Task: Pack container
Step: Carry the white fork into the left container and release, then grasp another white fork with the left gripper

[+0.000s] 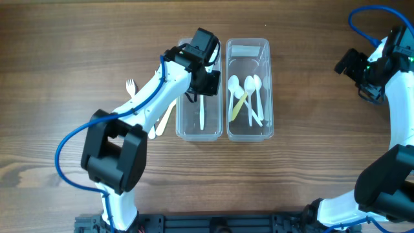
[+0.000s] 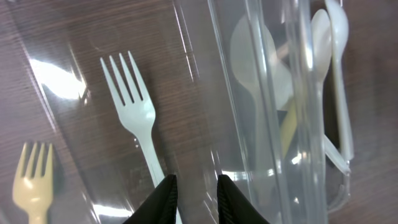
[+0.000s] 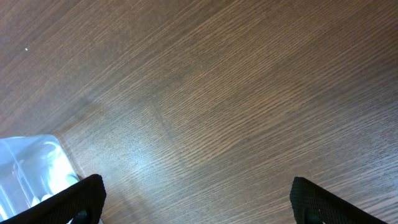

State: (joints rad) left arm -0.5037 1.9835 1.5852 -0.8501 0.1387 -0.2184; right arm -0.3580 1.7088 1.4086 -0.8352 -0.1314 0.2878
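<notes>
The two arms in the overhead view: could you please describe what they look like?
Both arms have white rounded links joined by bulky black joint housings. A blue cable loops beside the left arm, and another runs above the right arm. The left hand and right hand are black, with matte fingers. I see no markings.
</notes>
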